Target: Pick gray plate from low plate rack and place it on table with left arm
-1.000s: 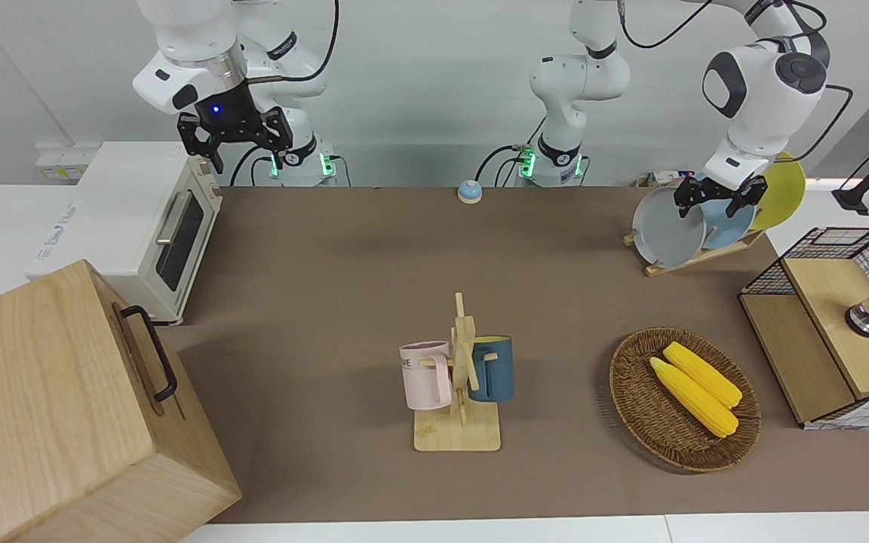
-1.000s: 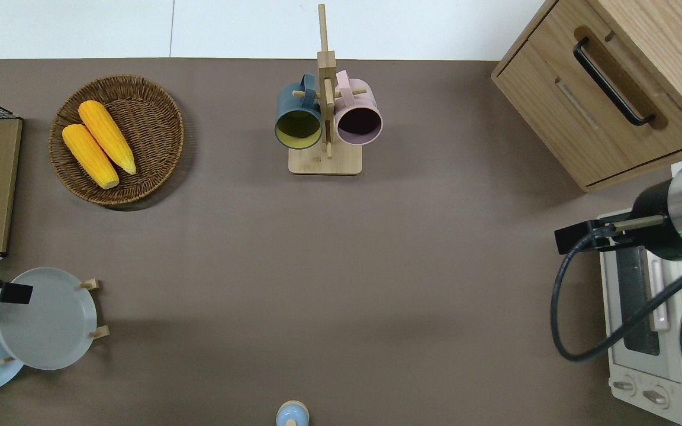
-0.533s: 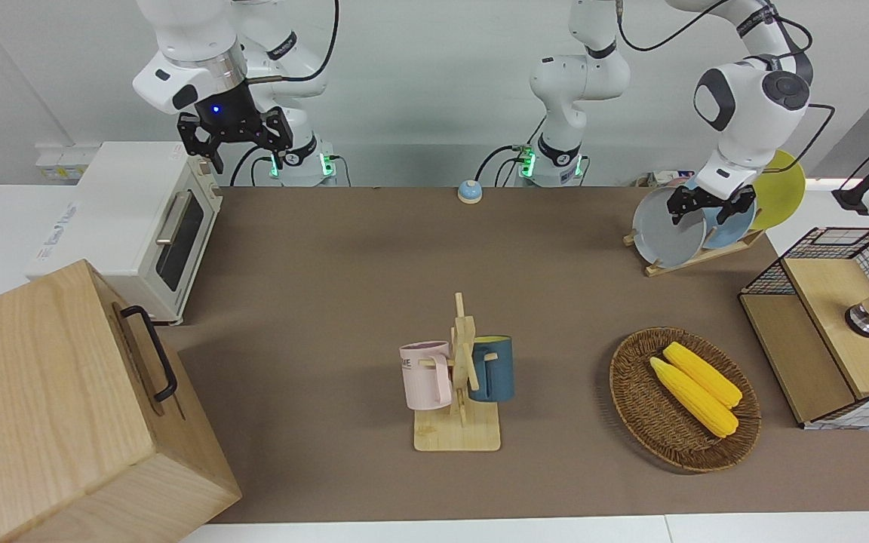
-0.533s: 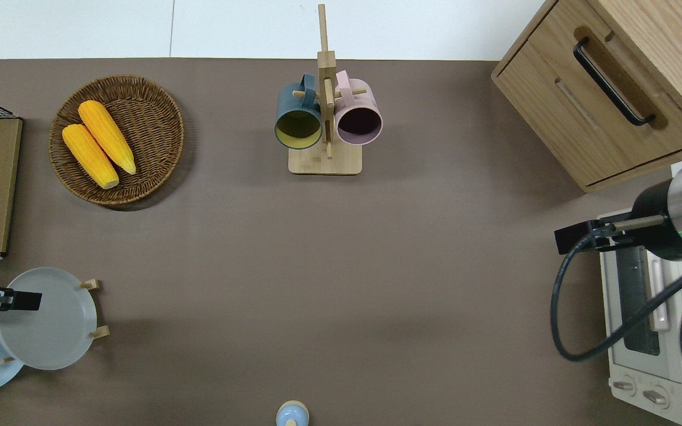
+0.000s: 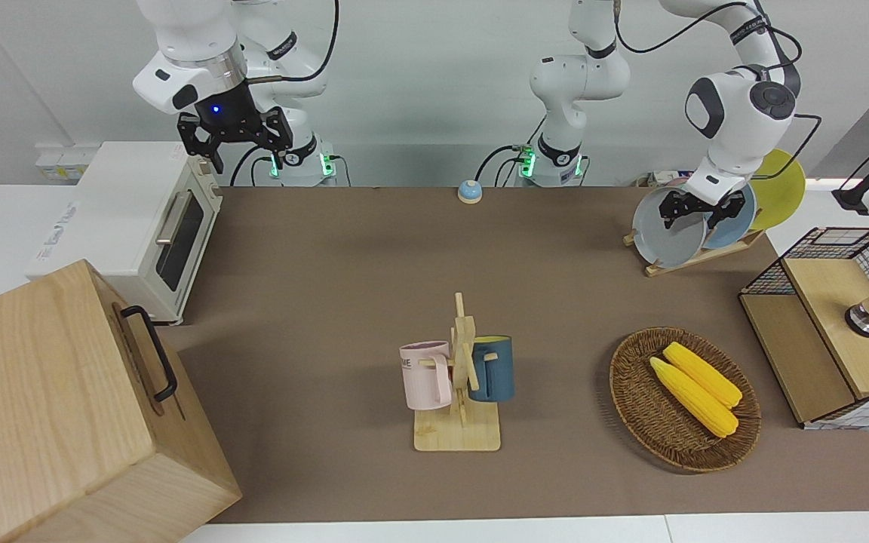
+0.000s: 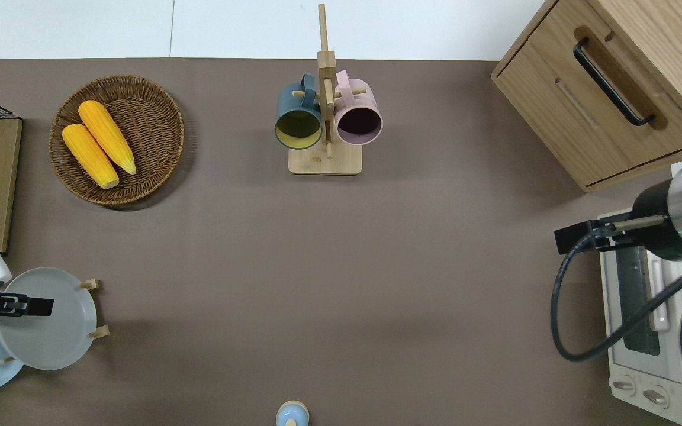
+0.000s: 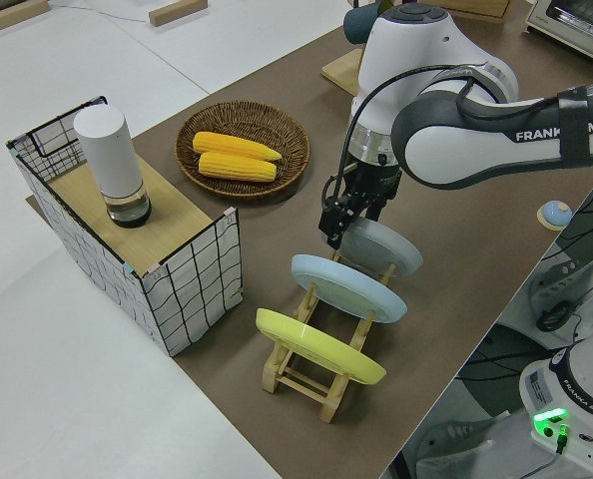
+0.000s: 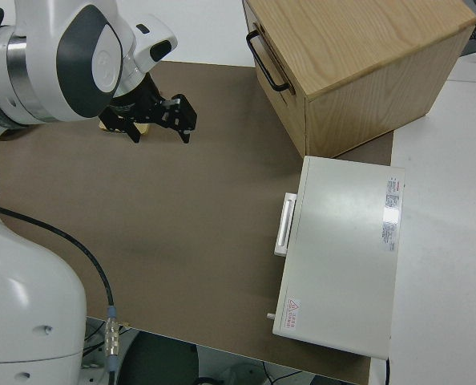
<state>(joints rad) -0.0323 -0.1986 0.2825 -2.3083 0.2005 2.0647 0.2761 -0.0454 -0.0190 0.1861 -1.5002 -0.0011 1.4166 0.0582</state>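
Note:
The gray plate (image 5: 663, 232) leans in the end slot of the low plate rack (image 5: 700, 256) that faces the table's middle, at the left arm's end and near the robots. It also shows in the overhead view (image 6: 51, 331) and the left side view (image 7: 388, 248). My left gripper (image 5: 693, 211) is open and sits at the plate's upper rim, over the plate in the overhead view (image 6: 26, 306) and at its top edge in the left side view (image 7: 336, 226). My right gripper (image 5: 234, 145) is open and parked. The brown table (image 6: 341, 266) lies around the rack.
A blue plate (image 7: 346, 287) and a yellow plate (image 7: 318, 345) fill the other rack slots. A wicker basket (image 5: 634, 407) with corn, a wire-sided shelf (image 5: 830, 332), a mug stand (image 5: 459, 377), a small bell (image 5: 469, 191), a toaster oven (image 5: 133, 219) and a wooden cabinet (image 5: 65, 407) stand around.
My left gripper has moved down and toward the table's middle, from over the blue plate to the gray plate's upper rim. The plates and the right arm have not moved.

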